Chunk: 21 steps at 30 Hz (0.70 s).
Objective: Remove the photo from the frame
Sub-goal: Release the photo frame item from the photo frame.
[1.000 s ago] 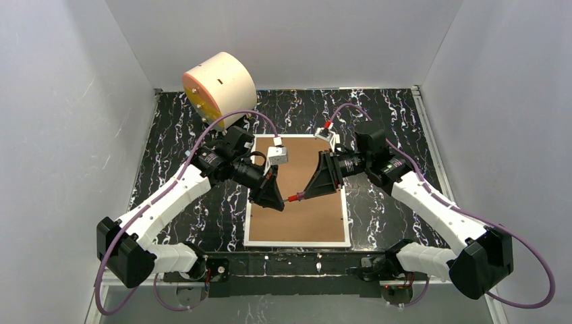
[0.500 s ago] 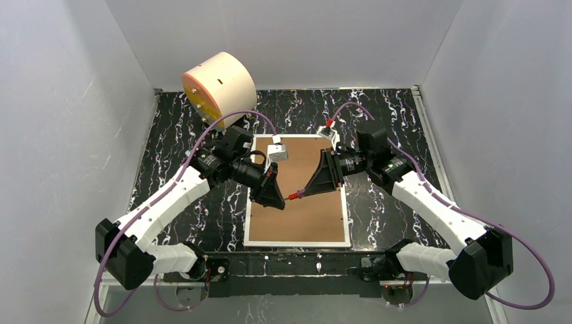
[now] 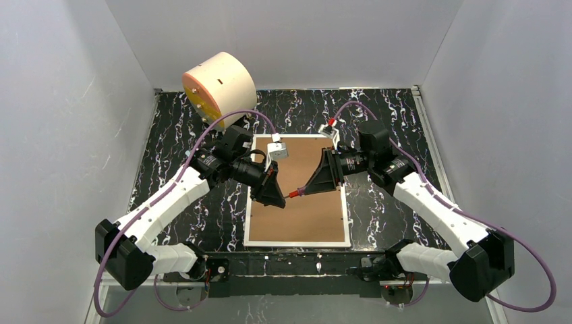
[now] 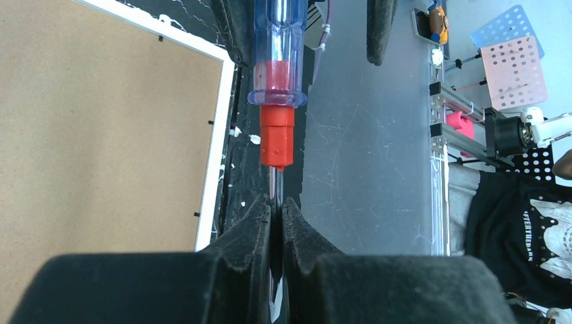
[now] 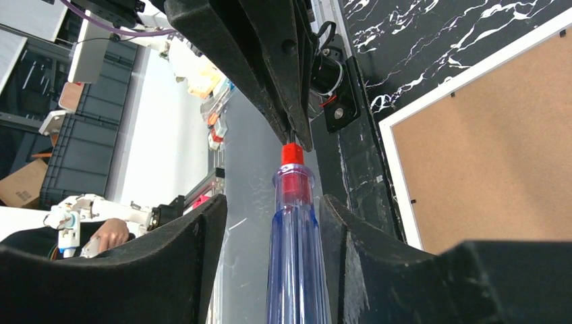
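Observation:
The frame lies face down on the black marbled table, its brown back panel facing up. The photo is hidden under it. My left gripper hovers over the panel's left part, shut on the thin metal shaft of a screwdriver with a clear blue handle and red collar. The left wrist view shows its fingertips pinching the shaft below the red collar. My right gripper faces it from the right, open, with the screwdriver handle between its fingers and a clear gap on one side only.
A cream cylinder with an orange face stands at the far left corner. Grey walls close in the table on three sides. The frame's white rim shows in the left wrist view and in the right wrist view.
Both grippers and the screwdriver between them have shifted very slightly towards the far side. The frame has not moved.

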Motion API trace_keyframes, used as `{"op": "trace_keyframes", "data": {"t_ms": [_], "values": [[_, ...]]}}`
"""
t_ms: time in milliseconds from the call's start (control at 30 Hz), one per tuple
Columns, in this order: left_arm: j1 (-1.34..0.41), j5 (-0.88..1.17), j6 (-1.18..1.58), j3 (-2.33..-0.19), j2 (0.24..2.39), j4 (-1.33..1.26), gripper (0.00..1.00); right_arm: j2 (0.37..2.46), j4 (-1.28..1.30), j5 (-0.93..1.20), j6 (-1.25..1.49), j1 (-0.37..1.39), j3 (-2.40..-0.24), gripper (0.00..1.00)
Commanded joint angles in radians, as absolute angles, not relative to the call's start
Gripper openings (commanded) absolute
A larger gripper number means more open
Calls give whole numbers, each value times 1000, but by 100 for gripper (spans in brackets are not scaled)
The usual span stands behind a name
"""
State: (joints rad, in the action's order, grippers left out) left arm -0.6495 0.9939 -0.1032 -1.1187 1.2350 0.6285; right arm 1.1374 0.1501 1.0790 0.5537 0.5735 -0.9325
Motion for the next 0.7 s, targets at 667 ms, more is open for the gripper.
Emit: {"op": "trace_keyframes", "data": {"t_ms": [667], "values": [[-650, 997, -54, -1092, 1174, 485, 0, 1113, 99, 1119, 554, 591, -905, 53]]}}
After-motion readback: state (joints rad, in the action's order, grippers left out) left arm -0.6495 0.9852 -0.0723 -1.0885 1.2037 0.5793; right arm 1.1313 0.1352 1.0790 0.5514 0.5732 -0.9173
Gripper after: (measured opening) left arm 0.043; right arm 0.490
